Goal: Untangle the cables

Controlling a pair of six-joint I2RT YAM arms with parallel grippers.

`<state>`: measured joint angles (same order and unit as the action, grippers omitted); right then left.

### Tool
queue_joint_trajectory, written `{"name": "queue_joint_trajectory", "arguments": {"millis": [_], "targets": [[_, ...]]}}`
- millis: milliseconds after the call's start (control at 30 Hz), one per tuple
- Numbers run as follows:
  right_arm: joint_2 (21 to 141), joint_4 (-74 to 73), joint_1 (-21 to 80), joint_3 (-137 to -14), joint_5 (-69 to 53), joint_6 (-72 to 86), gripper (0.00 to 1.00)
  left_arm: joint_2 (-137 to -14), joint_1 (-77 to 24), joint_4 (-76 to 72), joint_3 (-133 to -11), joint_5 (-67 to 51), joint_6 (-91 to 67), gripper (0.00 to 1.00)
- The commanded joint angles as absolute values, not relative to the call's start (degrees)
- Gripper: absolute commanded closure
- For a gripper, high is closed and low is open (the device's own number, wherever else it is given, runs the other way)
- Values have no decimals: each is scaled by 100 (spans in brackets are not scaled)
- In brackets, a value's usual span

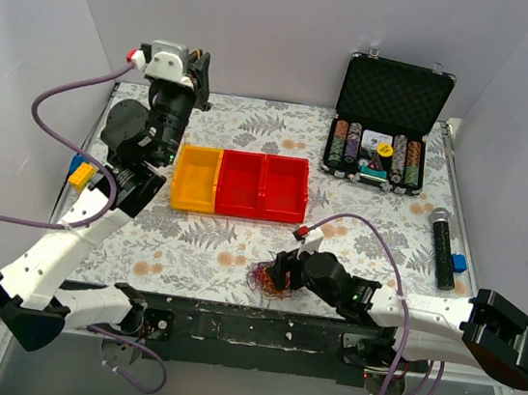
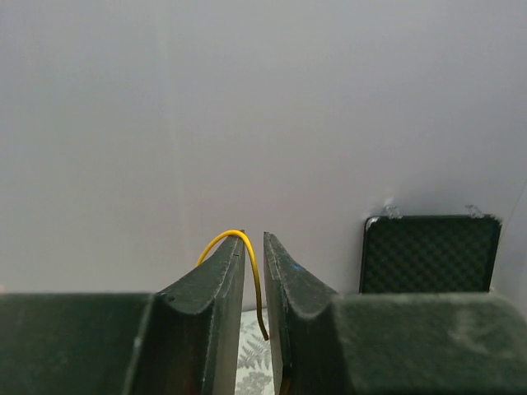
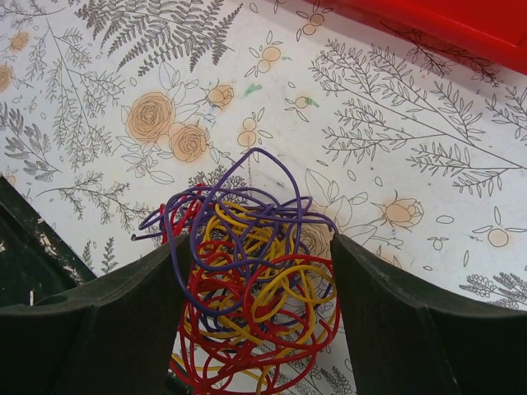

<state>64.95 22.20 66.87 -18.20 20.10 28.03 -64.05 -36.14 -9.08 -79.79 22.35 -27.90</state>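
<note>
The cables are a small tangle (image 1: 263, 280) of thin red, yellow and purple wires lying on the floral table near its front edge. In the right wrist view the tangle (image 3: 255, 284) fills the space between my fingers. My right gripper (image 1: 281, 270) is open, one finger on each side of the tangle (image 3: 255, 240). My left gripper (image 1: 203, 77) is raised high at the back left and points at the back wall. Its jaws (image 2: 254, 237) stand almost together. A single yellow wire (image 2: 255, 284) hooks over the left fingertip and hangs down between them.
A yellow bin (image 1: 199, 150) and a double red bin (image 1: 266, 158) stand mid-table; the red bin's edge (image 3: 428, 20) shows beyond the tangle. An open black case of poker chips (image 1: 390, 88) is back right, with a black microphone (image 1: 444, 246) and a blue block (image 1: 459, 264) nearby.
</note>
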Motion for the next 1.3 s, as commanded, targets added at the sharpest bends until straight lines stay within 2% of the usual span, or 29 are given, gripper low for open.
{"name": "queue_joint_trajectory", "arguments": {"millis": [0, 233, 500, 733, 967, 1267], "targets": [[6302, 2303, 6724, -1723, 2171, 2830, 24, -6556, -3166, -1178, -7559, 2207, -2785, 84], [6003, 2268, 6715, -1573, 2153, 2848, 24, -6864, -2207, -1081, -7348, 1670, -3146, 84], [5854, 2206, 6715, -1459, 2206, 2883, 24, -6724, -2127, -1029, -7400, 1161, -3217, 83], [5932, 2267, 6715, -1468, 2215, 2900, 24, -6706, -2127, -756, -7970, 598, -3498, 78], [6012, 2312, 6715, -1503, 2197, 2892, 24, -6882, -2127, -949, -8183, 773, -3411, 78], [5915, 2268, 6715, -1406, 2215, 2944, 24, -6978, -2127, -1371, -7840, 1081, -3085, 78]]}}
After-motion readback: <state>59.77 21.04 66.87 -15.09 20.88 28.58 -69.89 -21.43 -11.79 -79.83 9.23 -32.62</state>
